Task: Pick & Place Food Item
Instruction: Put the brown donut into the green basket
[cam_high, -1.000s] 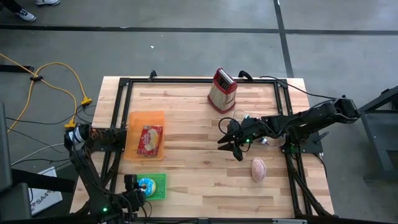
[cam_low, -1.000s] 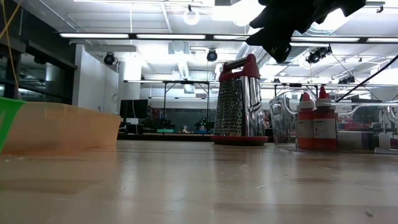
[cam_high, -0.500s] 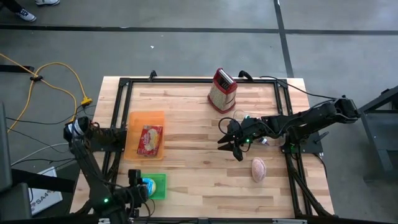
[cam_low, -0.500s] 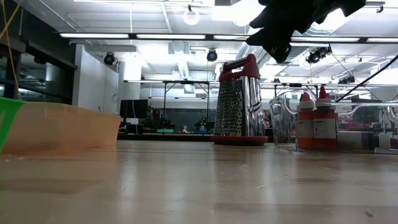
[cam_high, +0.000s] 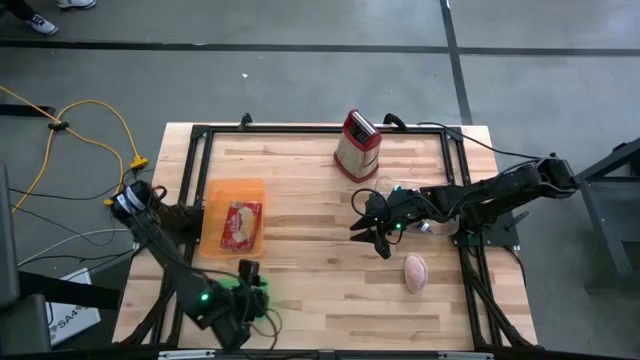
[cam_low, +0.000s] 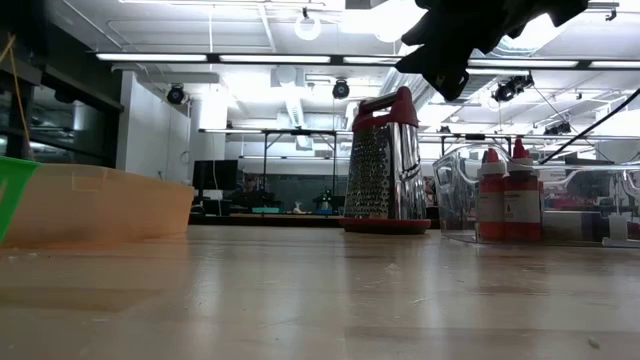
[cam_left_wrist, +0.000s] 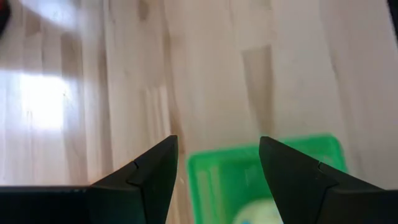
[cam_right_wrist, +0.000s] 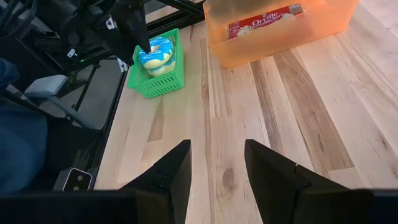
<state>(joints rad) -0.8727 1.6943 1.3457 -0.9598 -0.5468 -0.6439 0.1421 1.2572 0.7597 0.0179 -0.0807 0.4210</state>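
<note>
A packet (cam_high: 240, 224) is held in a bin (cam_high: 213, 193) at the table's (cam_high: 310, 180) left, with a grater (cam_high: 357, 144) standing at the rear and an egg (cam_high: 415, 271) lying right.

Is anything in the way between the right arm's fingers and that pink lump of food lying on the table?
Nothing visible. The right arm's fingers hang part open well above the table, off to the left of the pink food item, with only bare wooden table between them. The grater stands off toward the table's far edge, clear of that path.

"Orville" on the packet (cam_right_wrist: 264, 20) in the orange bin (cam_right_wrist: 323, 23)
</note>
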